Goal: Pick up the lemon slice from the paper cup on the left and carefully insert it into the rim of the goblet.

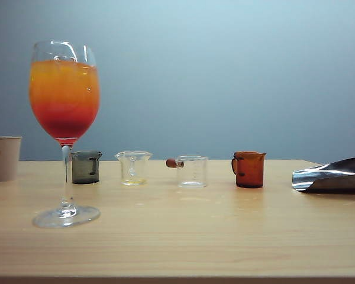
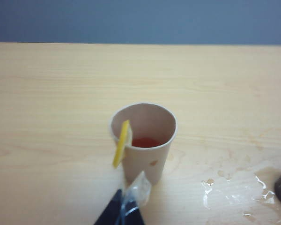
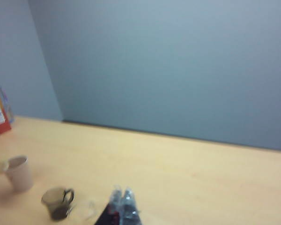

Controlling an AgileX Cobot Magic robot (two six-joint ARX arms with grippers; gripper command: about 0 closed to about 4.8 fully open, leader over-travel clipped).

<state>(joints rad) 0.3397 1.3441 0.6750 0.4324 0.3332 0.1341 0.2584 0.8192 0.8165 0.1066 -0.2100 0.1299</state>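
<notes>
The lemon slice (image 2: 122, 143) was seen perched on edge over the rim of the paper cup (image 2: 145, 140), at about nine o'clock on the cup's mouth in the left wrist view, its long axis running nearly upright with a slight lean. A red residue lay at the cup's bottom.

The left gripper (image 2: 129, 206) was held with its jaws closed and nothing between them, its tips just short of the cup's near wall; the slice lay at roughly twelve o'clock from those tips, slightly toward eleven. The jaws would have to be opened before the slice could be taken.

The right gripper (image 3: 122, 206) was likewise closed and empty, well apart from the cup, which was seen far off at nine o'clock in its view. The left arm was judged the nearer. The goblet (image 1: 64, 94) stood just beside the cup, at three o'clock from it in the exterior view.
</notes>
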